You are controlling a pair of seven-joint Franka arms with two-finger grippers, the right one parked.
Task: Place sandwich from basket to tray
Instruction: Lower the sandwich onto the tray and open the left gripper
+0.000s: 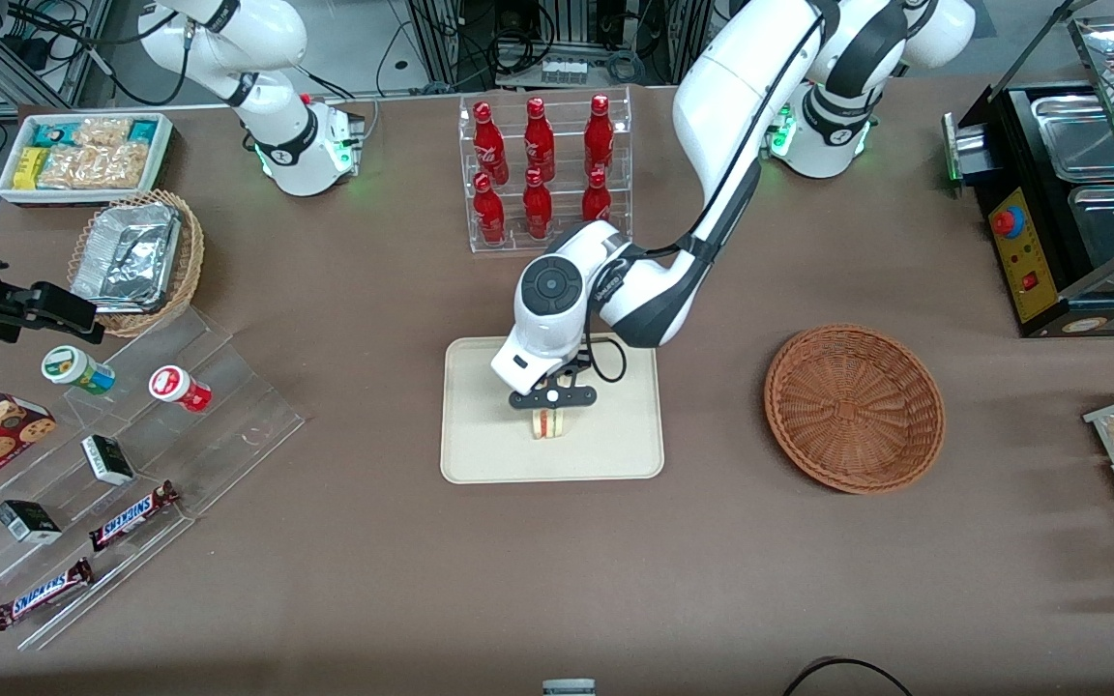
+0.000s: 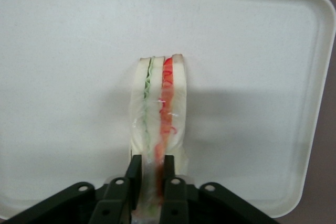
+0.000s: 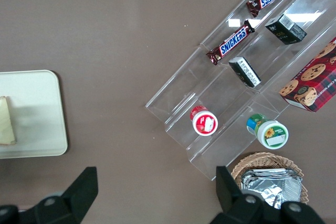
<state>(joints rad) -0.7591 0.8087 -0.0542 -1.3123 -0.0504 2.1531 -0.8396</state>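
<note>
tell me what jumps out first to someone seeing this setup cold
The white arm reaching to the middle of the table, its gripper shut on the sandwich, which stands on its edge on the cream tray. Next, the reddish-brown basket beside the tray toward the working arm's end, with nothing in it, and the red bottles in a clear rack farther from the front camera.

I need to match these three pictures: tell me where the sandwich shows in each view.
Front view: the sandwich stands on the tray, under the gripper.
Left wrist view: the sandwich stands on edge on the tray, the gripper with its jaws shut on it.
Right wrist view: only a pale slice of the sandwich shows at the picture's edge, on the tray.
Shared landmark: the tray.
</note>
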